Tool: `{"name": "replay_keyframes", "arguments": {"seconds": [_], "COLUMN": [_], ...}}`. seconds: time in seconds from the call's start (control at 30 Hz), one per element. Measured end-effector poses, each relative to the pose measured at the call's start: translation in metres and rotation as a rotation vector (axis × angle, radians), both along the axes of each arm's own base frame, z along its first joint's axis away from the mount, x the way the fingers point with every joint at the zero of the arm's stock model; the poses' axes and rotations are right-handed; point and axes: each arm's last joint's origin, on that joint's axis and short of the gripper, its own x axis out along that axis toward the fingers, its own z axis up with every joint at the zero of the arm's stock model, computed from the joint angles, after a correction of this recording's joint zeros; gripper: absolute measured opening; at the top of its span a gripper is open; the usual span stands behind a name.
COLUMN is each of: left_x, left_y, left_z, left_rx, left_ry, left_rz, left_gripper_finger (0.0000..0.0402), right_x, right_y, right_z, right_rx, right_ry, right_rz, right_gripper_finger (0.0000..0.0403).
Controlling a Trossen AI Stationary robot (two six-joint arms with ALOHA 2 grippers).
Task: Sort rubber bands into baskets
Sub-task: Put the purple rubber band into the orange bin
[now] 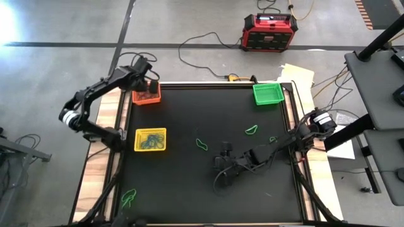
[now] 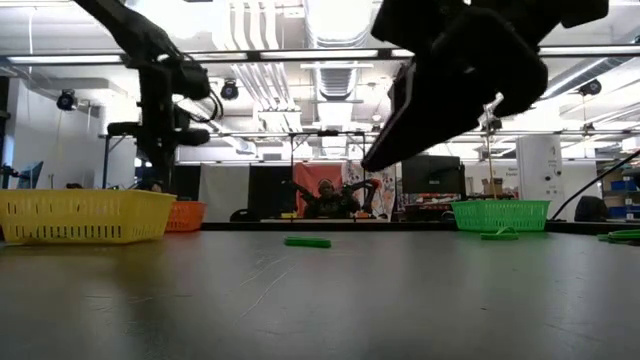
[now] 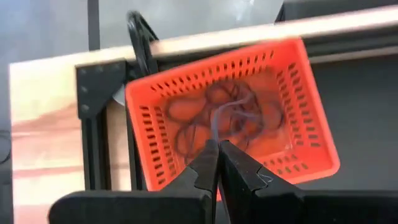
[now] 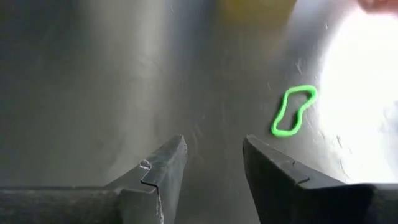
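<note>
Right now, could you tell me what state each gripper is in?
Left gripper: shut on a rubber band, above the orange basket.
Right gripper: open, holding nothing.

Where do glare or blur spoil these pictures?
Right wrist view: bright glare washes the table beside a green rubber band. Left wrist view: the orange basket looks slightly blurred. Low view: the right arm's gripper is a dark silhouette.

Seen from above, the bench carries one basket at 11 o'clock, a second basket at 1 o'clock and a third basket at 9 o'clock, the first and third with rubber bands in them. Loose bands lie near centre, at 2 o'clock and at 7 o'clock.
</note>
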Motion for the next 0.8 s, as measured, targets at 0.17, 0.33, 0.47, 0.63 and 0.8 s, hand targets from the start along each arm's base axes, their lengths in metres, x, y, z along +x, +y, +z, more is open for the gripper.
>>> {"name": "replay_keyframes", "arguments": {"seconds": [0.17,0.33,0.47,0.63,0.8], "left_x": [0.009,0.004,-0.001,0.002,0.001], "left_y": [0.023,0.048,0.058,0.059,0.055], "left_z": [-0.015,-0.036,-0.051,-0.064,-0.067], "left_rx": [-0.055,-0.157,-0.228,-0.261,-0.271], "left_ry": [0.027,0.038,0.025,0.041,0.056], "left_rz": [0.01,0.022,0.036,0.021,-0.016], "left_gripper_finger": [0.0,0.0,0.0,0.0003,0.0042], "right_x": [-0.006,-0.018,-0.026,-0.026,-0.029], "right_y": [0.001,0.011,0.018,0.018,0.02], "right_z": [-0.003,-0.008,-0.011,-0.008,-0.001], "right_rx": [0.012,0.026,0.01,0.033,0.052], "right_ry": [0.05,0.126,0.171,0.171,0.154], "right_rz": [-0.026,-0.044,-0.029,-0.028,-0.02], "right_gripper_finger": [0.0157,0.0155,0.0161,0.0175,0.0195]}}
